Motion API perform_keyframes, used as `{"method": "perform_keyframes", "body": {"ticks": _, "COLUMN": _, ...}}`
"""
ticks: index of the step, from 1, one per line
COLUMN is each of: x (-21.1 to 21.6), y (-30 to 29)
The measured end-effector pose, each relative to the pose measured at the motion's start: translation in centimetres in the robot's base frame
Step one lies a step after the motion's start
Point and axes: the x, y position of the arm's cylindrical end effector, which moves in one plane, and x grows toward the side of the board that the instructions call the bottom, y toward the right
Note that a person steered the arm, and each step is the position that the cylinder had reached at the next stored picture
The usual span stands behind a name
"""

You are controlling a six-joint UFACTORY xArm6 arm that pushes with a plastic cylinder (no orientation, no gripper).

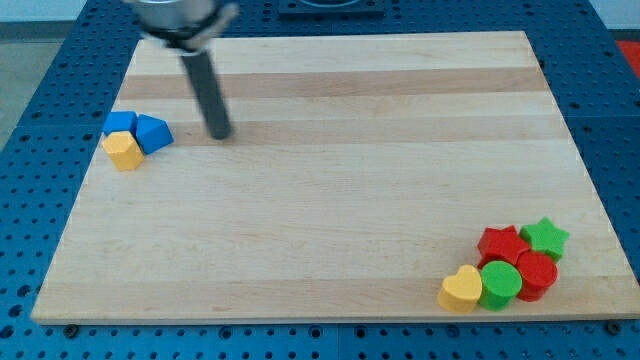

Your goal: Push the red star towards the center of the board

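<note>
The red star (502, 245) lies near the view's bottom right corner of the wooden board (330, 180), in a cluster of blocks. Touching it are a green star (545, 238) to its right, a red cylinder (537, 274) and a green cylinder (500, 283) below it, and a yellow heart (461, 289) at the lower left. My tip (219, 135) is moving over the board at the view's upper left, far from the red star and just right of the blue blocks.
At the view's left edge sit a blue cube (120, 124), a blue triangular block (153, 133) and a yellow pentagon-like block (124, 151), touching each other. The board lies on a blue perforated table (40, 120).
</note>
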Motion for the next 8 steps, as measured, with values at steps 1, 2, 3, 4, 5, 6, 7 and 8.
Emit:
{"method": "perform_keyframes", "body": {"ticks": 1, "x": -0.9, "y": 8.6}}
{"method": "perform_keyframes", "body": {"ticks": 2, "x": -1.3, "y": 17.9}}
{"method": "perform_keyframes", "body": {"ticks": 3, "x": -1.3, "y": 30.8}}
{"method": "perform_keyframes", "body": {"ticks": 4, "x": -0.3, "y": 43.2}}
{"method": "perform_keyframes", "body": {"ticks": 5, "x": 0.6, "y": 45.2}}
{"method": "perform_keyframes", "body": {"ticks": 6, "x": 1.3, "y": 45.3}}
{"method": "perform_keyframes", "body": {"ticks": 7, "x": 3.6, "y": 45.2}}
{"method": "perform_keyframes", "body": {"ticks": 8, "x": 10.6, "y": 45.2}}
